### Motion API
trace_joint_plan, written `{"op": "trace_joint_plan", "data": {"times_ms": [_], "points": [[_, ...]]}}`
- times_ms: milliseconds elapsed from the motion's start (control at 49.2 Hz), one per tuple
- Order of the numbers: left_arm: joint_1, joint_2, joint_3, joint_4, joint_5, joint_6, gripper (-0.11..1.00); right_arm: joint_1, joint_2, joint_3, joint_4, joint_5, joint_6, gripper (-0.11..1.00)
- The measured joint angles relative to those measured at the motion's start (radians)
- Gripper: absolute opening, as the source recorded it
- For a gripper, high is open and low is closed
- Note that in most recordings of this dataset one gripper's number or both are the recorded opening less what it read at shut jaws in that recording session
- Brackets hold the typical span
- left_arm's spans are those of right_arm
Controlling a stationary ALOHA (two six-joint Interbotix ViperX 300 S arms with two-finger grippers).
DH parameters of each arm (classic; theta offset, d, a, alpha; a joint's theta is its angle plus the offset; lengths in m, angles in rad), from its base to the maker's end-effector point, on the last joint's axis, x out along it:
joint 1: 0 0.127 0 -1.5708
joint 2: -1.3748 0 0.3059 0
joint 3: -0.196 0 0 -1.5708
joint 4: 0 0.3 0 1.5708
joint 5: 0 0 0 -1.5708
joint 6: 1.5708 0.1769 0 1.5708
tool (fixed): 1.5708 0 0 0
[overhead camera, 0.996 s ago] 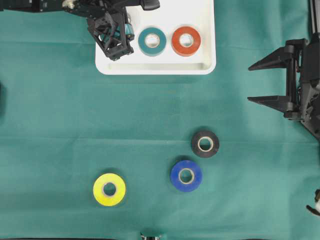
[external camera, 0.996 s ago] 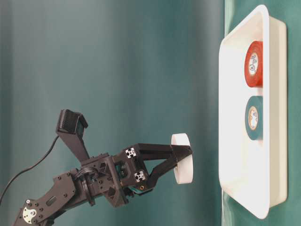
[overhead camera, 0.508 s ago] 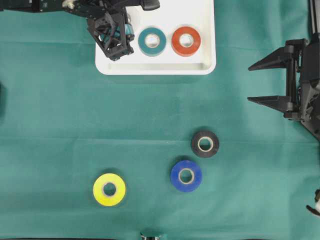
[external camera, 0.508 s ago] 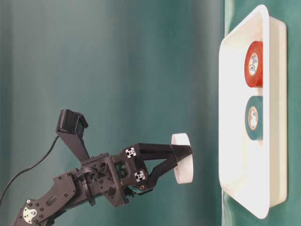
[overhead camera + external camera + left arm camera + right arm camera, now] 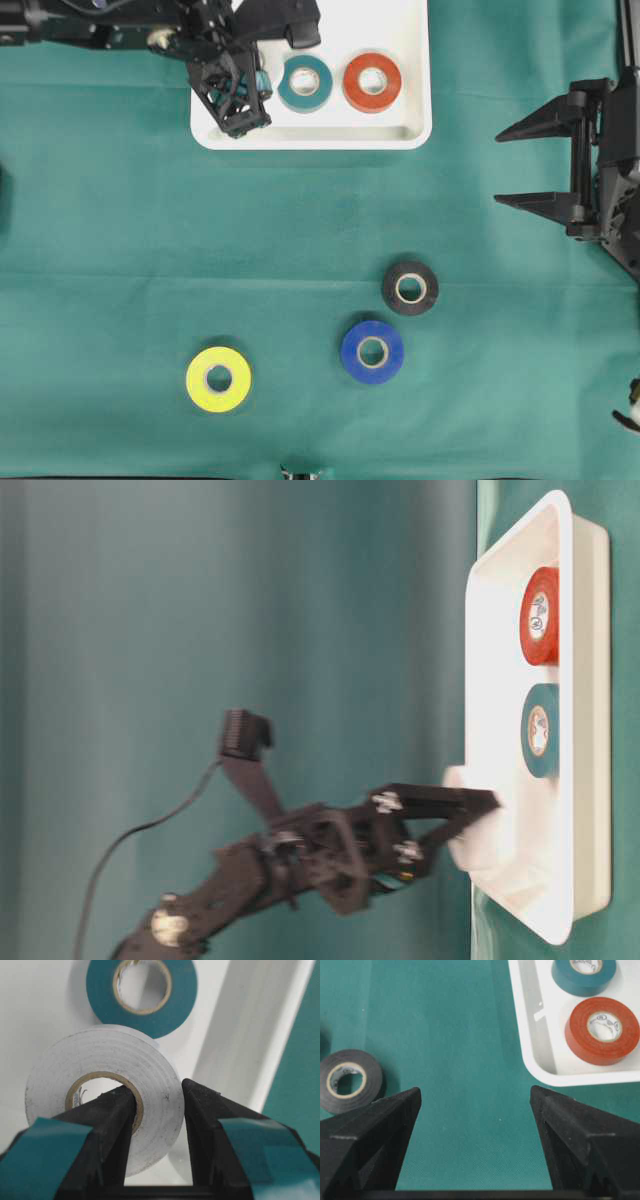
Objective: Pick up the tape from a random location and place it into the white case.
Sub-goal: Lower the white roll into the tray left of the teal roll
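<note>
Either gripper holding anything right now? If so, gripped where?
The left gripper holds the white tape roll by its wall, one finger through the core, the other on the outer face, over the white case. The right gripper is open, empty.

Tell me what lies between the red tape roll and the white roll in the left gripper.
The teal tape roll lies flat in the white case, between the red tape roll and the white roll; the table-level view shows the row.
</note>
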Motion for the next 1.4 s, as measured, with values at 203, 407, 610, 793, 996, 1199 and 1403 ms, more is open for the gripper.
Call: {"op": "trace_joint_plan", "data": {"times_ms": [203, 407, 610, 793, 996, 1199, 1403], "points": [[0.017, 0.029, 0.043, 0.000, -0.058, -0.002, 0.25, 0.000, 0.002, 0.002, 0.000, 0.000, 0.000, 0.84], [0.028, 0.031, 0.063, 0.000, -0.098, -0.002, 0.25, 0.000, 0.002, 0.000, 0.000, 0.000, 0.000, 0.84], [0.028, 0.034, 0.064, 0.000, -0.101, 0.000, 0.25, 0.000, 0.002, 0.002, 0.000, 0.000, 0.000, 0.84], [0.028, 0.034, 0.064, 0.000, -0.101, 0.000, 0.32, 0.000, 0.002, 0.000, -0.002, -0.002, 0.000, 0.84], [0.031, 0.034, 0.064, 0.000, -0.106, 0.005, 0.88, 0.000, 0.002, 0.002, -0.002, 0.000, 0.000, 0.84], [0.038, 0.034, 0.064, 0.000, -0.103, 0.006, 1.00, 0.000, 0.002, 0.002, -0.002, 0.000, 0.000, 0.84], [0.038, 0.034, 0.064, 0.000, -0.101, 0.005, 1.00, 0.002, 0.002, 0.000, 0.000, -0.002, 0.000, 0.84]]}}
